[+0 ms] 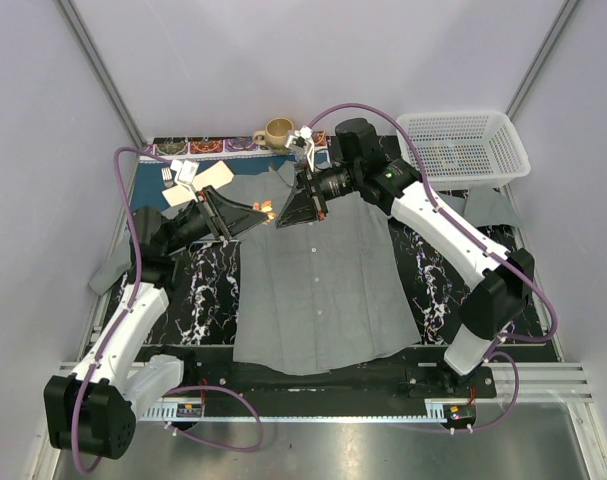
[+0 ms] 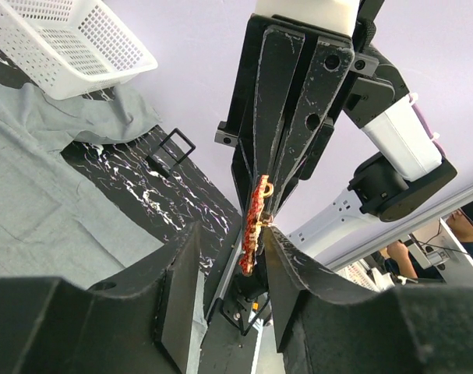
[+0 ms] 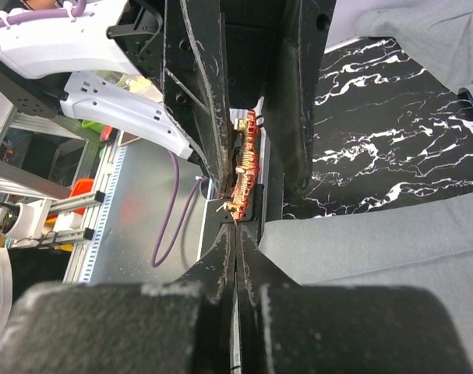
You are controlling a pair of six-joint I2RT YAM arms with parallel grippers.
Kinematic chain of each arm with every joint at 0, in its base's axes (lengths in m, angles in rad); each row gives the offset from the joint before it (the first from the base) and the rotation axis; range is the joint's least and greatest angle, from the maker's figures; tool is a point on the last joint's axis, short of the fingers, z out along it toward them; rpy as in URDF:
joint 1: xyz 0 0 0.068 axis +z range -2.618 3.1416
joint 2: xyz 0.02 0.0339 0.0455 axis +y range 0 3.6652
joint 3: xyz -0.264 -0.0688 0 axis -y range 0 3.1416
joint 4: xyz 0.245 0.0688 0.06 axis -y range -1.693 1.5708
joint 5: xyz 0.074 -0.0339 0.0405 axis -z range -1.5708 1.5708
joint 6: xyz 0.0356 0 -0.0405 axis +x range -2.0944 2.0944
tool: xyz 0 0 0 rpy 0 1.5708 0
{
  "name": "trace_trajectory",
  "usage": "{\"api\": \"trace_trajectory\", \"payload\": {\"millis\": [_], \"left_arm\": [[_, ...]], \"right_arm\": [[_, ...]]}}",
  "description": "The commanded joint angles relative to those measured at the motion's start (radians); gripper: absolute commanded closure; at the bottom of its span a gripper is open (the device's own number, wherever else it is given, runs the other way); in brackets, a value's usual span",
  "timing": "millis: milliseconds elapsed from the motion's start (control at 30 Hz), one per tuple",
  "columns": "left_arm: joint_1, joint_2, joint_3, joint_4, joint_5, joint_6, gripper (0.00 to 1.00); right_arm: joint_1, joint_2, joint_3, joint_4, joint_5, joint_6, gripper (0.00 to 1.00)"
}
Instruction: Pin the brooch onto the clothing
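We're inside a booth with pale lilac walls [image 1: 283, 60], looking down on a black mat with white marbling [image 1: 208, 290] that covers most of the table. A blue patterned placemat [image 1: 253, 158] sits along the far edge. A grey long-sleeved button-up shirt [image 1: 318, 290] lies flat and face up across the middle, collar to the far side. A tan mug [image 1: 278, 131] stands at the back, and a white plastic mesh basket [image 1: 463, 172] is in the far right corner.

Now the action: both arms meet high above the shirt. The tiny orange-red flower-like brooch [image 1: 269, 209] hangs in the air there, clear of the cloth. The right gripper [image 3: 236, 234] has its jaws pinched together on the ornament's lower end. The left gripper [image 2: 232, 238] stands partly spread, a finger on each side of the brooch.

Hard calls here. Both wrist cameras catch the brooch edge-on, so its pin and clasp can't be made out. Whether it touches a left finger, I can't tell. The right arm covers part of the collar, and both sleeves run partly under the arms.
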Motion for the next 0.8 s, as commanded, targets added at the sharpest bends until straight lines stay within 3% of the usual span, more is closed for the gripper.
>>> {"api": "trace_trajectory", "payload": {"millis": [0,233,767], "left_arm": [[-0.006,-0.006,0.037,0.034,0.001,-0.011,0.58],[-0.014,-0.003,0.031,0.071,0.003,-0.031,0.55],[-0.041,0.014,0.037,0.071,-0.002,-0.031,0.62]], "right_arm": [[0.002,-0.028,-0.007,0.055,-0.038,0.034,1.00],[0.002,-0.026,-0.015,0.056,-0.048,0.043,1.00],[0.010,-0.017,-0.016,0.047,-0.040,0.035,1.00]]}}
